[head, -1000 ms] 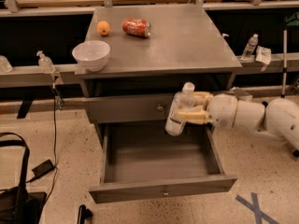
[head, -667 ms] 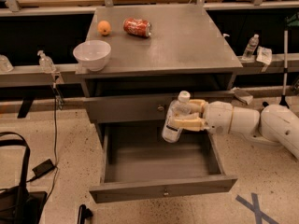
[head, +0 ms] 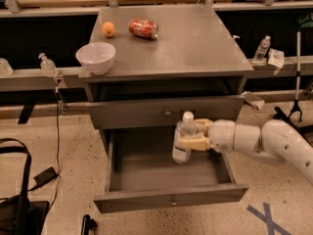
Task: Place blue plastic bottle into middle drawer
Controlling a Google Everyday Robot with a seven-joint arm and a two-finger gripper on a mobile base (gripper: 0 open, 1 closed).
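Note:
The blue plastic bottle (head: 183, 140), clear with a white cap and white label, hangs upright, slightly tilted, over the open middle drawer (head: 146, 177). My gripper (head: 194, 137) comes in from the right on a white arm and is shut on the bottle's body, with cream fingers (head: 193, 144) wrapped around it. The bottle's base sits just above the drawer's flat grey floor, right of its middle. The drawer is pulled far out, with a small round knob on its front panel.
Above it a shut grey drawer (head: 166, 112) shows only a knobbed front. On the cabinet top stand a white bowl (head: 96, 57), an orange (head: 108, 29) and a red dented can (head: 144, 28). A pump-top bottle (head: 48, 65) stands at the left, cables and a bag (head: 19, 199) on the floor.
My gripper has carried the bottle down, from in front of the upper drawer's panel to low over the open middle drawer.

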